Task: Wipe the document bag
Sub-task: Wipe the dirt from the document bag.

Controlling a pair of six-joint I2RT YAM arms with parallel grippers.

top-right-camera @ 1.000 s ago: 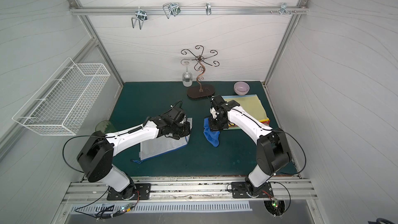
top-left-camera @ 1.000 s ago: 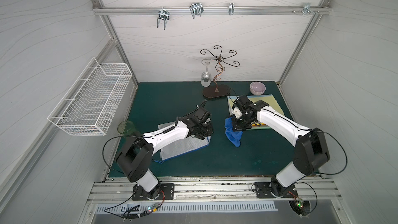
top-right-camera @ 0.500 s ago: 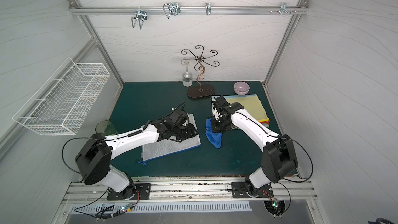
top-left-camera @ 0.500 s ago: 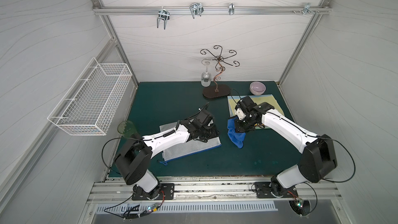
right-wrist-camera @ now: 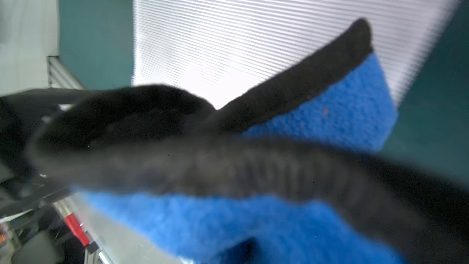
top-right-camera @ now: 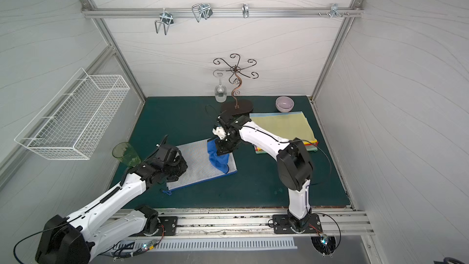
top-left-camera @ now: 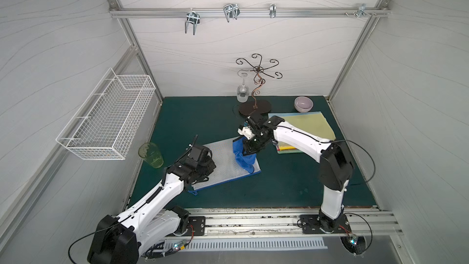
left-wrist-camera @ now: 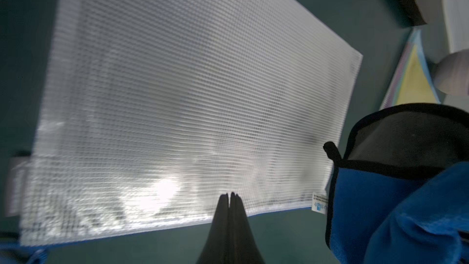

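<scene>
Top views: bright, even light, soft shadows, wide-angle bowing at edges. Left wrist: glare patch on document bag (left-wrist-camera: 190, 102). Right wrist: blue cloth (right-wrist-camera: 228, 222) heavily blurred.

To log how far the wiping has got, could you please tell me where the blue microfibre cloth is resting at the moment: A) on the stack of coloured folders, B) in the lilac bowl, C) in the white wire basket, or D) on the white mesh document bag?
D: in both top views the blue microfibre cloth, gripped by the right claw, lies on the right end of the white mesh document bag.
</scene>
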